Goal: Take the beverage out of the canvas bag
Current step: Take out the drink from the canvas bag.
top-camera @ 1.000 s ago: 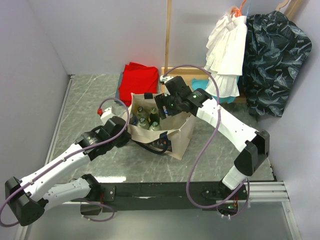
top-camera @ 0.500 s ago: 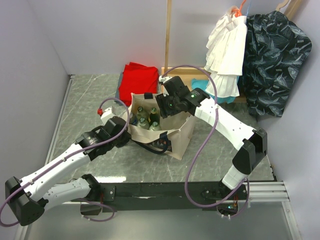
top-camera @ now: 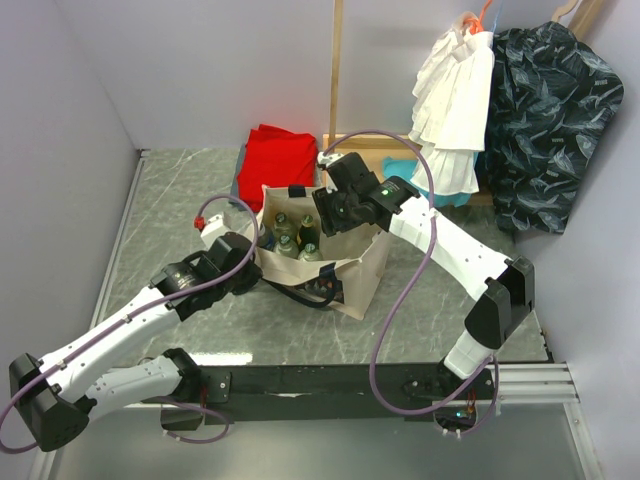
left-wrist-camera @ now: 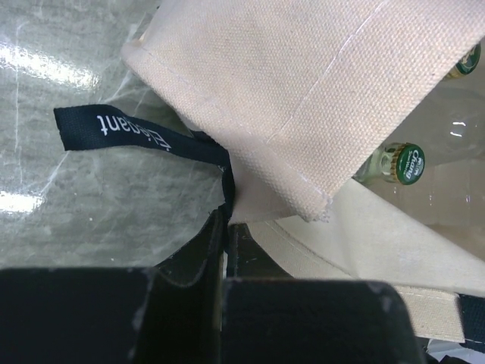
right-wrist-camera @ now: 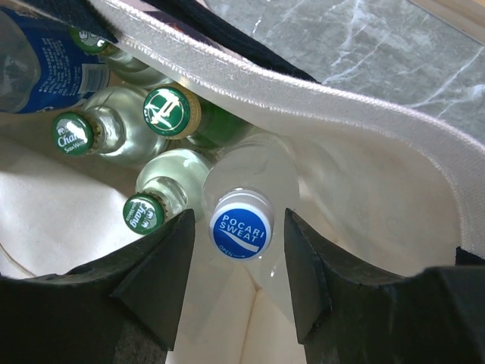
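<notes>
Left gripper [left-wrist-camera: 226, 221] is pinched closed at the bag's rim; right gripper [right-wrist-camera: 239, 227] points downward, jaws parted.

Red folded cloth [top-camera: 281, 160] on grey table [top-camera: 180, 195]; white garment [top-camera: 452, 100] and dark patterned shirt [top-camera: 548, 120] hang at right.

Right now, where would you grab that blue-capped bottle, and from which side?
By the neck just under the blue cap, from straight above. The bottle stands upright in the bag, beside green-capped bottles, with open space on its other side.
</notes>
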`<move>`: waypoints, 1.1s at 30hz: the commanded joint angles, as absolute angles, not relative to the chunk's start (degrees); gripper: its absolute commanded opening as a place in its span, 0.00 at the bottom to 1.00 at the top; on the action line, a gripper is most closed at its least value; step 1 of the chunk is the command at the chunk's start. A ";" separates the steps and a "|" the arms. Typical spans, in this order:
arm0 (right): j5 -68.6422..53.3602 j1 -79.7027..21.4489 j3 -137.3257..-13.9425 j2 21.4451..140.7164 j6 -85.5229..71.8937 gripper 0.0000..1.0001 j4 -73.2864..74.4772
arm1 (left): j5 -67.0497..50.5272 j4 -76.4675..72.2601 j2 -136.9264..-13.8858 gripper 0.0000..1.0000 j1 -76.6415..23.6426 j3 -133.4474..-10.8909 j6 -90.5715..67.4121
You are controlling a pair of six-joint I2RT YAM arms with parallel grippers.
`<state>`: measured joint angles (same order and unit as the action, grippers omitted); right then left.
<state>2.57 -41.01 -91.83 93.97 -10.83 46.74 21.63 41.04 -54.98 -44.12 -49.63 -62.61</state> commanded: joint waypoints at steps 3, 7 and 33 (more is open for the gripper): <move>2.20 -41.48 -91.93 94.13 -11.16 0.56 46.23 | 21.44 49.04 -54.76 0.01 -44.74 -50.27 -60.91; 2.55 -41.48 -92.02 94.75 -11.43 0.55 46.50 | 23.20 50.44 -54.58 0.02 -44.74 -50.97 -61.61; 4.39 -41.48 -91.58 92.12 -11.69 0.00 46.23 | 22.59 48.60 -54.41 0.02 -44.74 -51.59 -60.47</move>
<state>3.44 -41.01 -91.81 94.83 -11.07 46.30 22.63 42.72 -54.43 -44.36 -50.85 -62.59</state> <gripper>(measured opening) 0.425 0.040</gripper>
